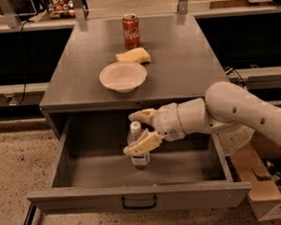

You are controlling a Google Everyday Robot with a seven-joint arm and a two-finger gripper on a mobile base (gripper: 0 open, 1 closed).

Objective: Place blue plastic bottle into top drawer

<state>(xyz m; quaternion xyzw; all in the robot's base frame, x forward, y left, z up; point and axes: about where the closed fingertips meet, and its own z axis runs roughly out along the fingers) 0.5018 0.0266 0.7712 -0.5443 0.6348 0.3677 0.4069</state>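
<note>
The blue plastic bottle [139, 160] is a clear bottle with a white cap. It stands upright on the floor of the open top drawer [88, 196], near the middle. My gripper [139, 130] reaches in from the right. Its cream fingers are spread open, one behind the bottle's cap and one in front of its body. The front finger [141, 145] covers the bottle's middle. The drawer is pulled fully out, with its dark pull handle [139, 203] at the front centre.
On the grey cabinet top stand a red soda can [130, 31], a yellow sponge [134, 56] and a white bowl [123, 77]. A cardboard box [269, 183] with cans sits on the floor at the right. My white arm [245, 112] crosses the drawer's right side.
</note>
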